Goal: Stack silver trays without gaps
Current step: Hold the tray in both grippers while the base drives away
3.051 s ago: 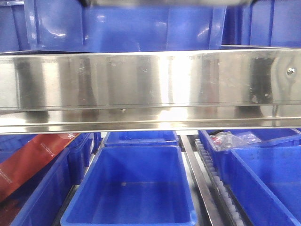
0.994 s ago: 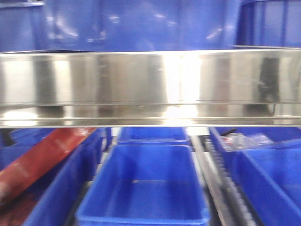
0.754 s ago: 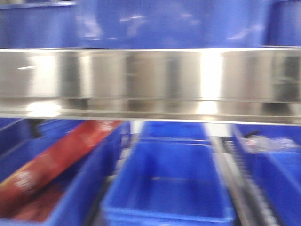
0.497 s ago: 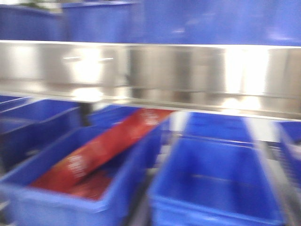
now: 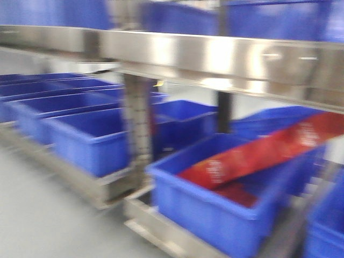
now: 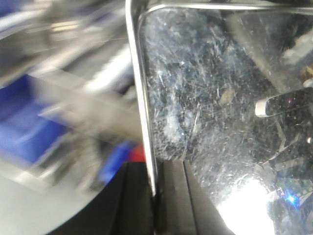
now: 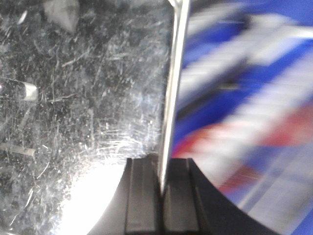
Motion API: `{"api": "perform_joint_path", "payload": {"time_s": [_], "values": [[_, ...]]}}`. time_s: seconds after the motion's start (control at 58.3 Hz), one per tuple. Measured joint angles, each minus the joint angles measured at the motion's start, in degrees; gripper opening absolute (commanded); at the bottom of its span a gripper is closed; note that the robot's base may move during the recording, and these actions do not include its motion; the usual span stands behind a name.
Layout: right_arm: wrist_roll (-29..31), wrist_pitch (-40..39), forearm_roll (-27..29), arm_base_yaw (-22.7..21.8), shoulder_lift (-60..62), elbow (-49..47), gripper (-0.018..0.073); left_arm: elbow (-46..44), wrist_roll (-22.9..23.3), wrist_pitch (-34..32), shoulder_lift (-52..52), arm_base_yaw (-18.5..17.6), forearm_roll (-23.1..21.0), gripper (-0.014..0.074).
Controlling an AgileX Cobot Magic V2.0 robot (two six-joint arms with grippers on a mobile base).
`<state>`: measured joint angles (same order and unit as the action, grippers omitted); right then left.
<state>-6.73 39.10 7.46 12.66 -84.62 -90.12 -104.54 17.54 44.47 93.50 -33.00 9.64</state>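
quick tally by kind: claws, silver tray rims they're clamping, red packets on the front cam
claws: 2, left claw and right claw
silver tray rims clamped: 2, one per claw
red packet: 1
total: 5

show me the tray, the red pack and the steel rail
tray [image 6: 205, 98], left wrist view, on its scratched flat face
red pack [image 5: 258, 156], front view, on the middle of its length
steel rail [image 5: 215, 54], front view, on its shiny front face

Scratched silver tray [image 6: 210, 122], rounded corner, thin rim clamped on 2 sides
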Motion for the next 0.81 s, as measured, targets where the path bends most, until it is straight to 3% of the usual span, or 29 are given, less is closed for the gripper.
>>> {"api": "perform_joint_path", "payload": {"time_s": [0.806], "values": [[0.0, -0.2, 0.0, 0.0, 0.0, 0.0, -0.0080, 0.0, 0.0, -0.1, -0.1, 0.0, 0.2, -0.0018]]}}
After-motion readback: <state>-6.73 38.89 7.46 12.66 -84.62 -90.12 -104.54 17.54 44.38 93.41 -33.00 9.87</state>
